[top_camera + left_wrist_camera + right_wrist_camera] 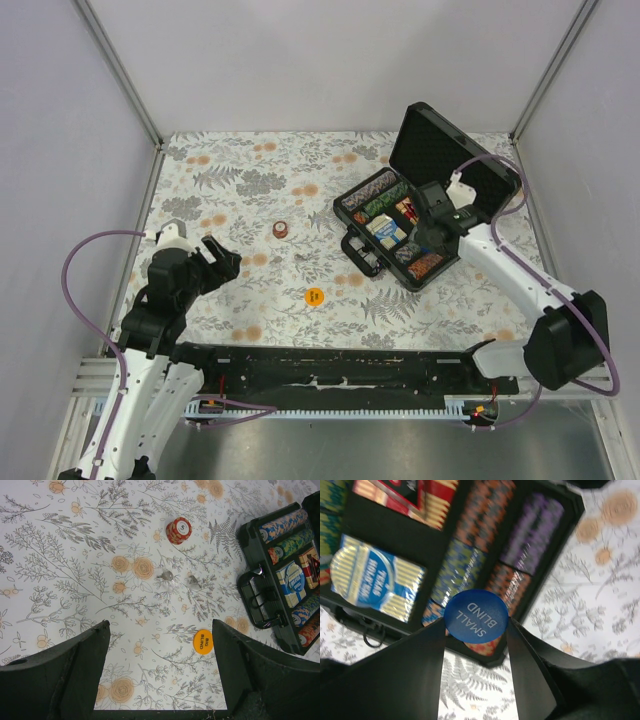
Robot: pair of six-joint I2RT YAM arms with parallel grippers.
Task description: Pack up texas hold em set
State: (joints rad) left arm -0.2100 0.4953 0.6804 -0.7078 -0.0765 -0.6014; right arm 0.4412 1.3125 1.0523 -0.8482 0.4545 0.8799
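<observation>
The black case [362, 255] of the texas hold em set lies open at the right, lid up, with chip rows [372, 192] and card decks [388, 230] inside. My right gripper [428, 238] hovers over the case, shut on a blue "SMALL BLIND" disc [476, 616] pinched by its edges above the chip rows [477, 527]. A yellow "BIG BLIND" disc [314, 296] [203, 641] lies on the cloth. A short stack of reddish chips [281, 230] [178, 530] stands mid-table. My left gripper [222, 262] [160, 672] is open and holds nothing, above the cloth left of the yellow disc.
Two small metal keys [165, 575] [194, 582] lie on the floral cloth between the reddish chips and the yellow disc. The case handle [256, 600] faces the table's middle. Grey walls with metal posts [120, 70] enclose the table.
</observation>
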